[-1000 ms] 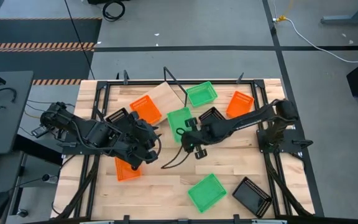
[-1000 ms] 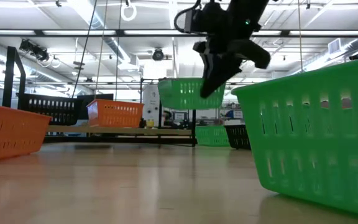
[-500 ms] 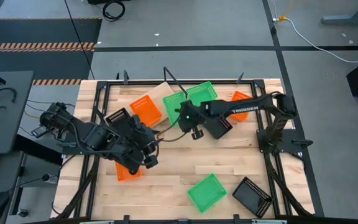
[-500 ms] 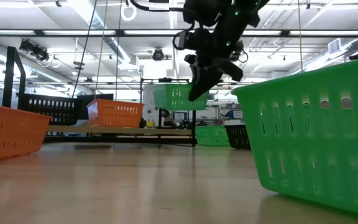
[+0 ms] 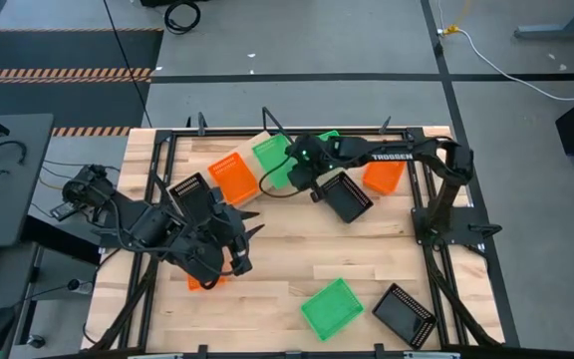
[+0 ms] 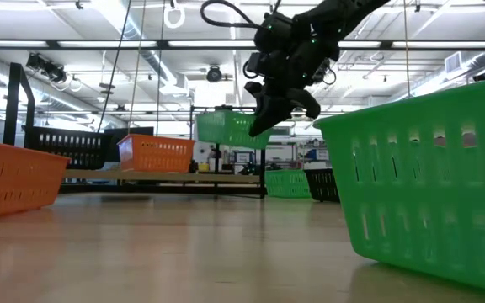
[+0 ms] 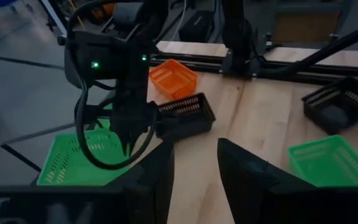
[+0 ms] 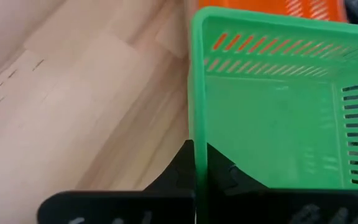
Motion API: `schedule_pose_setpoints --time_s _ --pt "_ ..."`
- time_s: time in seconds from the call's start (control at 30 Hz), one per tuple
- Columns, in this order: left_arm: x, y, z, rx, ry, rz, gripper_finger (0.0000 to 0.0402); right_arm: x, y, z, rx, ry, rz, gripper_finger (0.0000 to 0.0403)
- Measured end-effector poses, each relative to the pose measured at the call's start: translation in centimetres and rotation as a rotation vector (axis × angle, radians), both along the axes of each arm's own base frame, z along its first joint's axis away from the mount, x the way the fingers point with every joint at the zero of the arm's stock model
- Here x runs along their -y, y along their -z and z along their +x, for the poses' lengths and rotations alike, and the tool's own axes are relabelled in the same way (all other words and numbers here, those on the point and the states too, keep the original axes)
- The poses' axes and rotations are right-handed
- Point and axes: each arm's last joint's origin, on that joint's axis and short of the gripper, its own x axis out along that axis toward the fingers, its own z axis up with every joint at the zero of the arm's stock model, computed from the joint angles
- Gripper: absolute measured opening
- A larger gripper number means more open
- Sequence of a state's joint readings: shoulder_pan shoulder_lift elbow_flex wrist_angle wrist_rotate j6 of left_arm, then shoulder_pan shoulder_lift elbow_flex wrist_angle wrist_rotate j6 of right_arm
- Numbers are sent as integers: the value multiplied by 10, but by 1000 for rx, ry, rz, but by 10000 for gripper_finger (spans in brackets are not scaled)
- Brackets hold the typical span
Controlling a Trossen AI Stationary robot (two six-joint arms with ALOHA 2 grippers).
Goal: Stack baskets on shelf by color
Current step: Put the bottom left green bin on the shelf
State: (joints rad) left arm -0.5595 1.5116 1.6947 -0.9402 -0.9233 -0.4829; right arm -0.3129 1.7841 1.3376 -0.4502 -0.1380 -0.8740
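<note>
My right gripper (image 5: 291, 166) is shut on a green basket (image 5: 270, 157) and holds it in the air over the light wood shelf (image 5: 255, 146) at the far side; the low view shows this green basket (image 6: 228, 129) above the shelf board (image 6: 167, 175). An orange basket (image 5: 232, 177) rests with its bottom on the shelf. My left gripper (image 5: 244, 248) is open at the near left, with nothing between its fingers (image 7: 157, 180). Under the left arm lies another orange basket (image 5: 201, 281), mostly hidden. My right gripper pinches one side wall of the green basket at its rim (image 8: 194, 134), one finger (image 8: 221, 171) inside the basket and the other outside. The fingers slant down from the table's right side. The basket hangs clear of shelf and table, roughly level, open side up.
A black basket (image 5: 345, 196) and an orange one (image 5: 385, 175) lie right of the shelf, and a second green basket (image 5: 327, 136) lies behind the right arm. A green basket (image 5: 332, 307) and a black one (image 5: 405, 314) sit near the front right. Another black basket (image 5: 188, 187) sits by the left arm.
My right gripper has carried the green basket from the table's middle toward the far edge and left, over the shelf, turning its wrist on the way; the basket has stayed lifted clear. My left arm has swung slightly toward the near edge.
</note>
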Motion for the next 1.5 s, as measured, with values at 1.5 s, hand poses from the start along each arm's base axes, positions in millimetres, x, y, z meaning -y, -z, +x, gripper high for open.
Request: schedule_pose_setpoints --time_s 1.5 --pt "-22 2 10 -58 -29 19 130 23 34 27 16 39 -13 59"
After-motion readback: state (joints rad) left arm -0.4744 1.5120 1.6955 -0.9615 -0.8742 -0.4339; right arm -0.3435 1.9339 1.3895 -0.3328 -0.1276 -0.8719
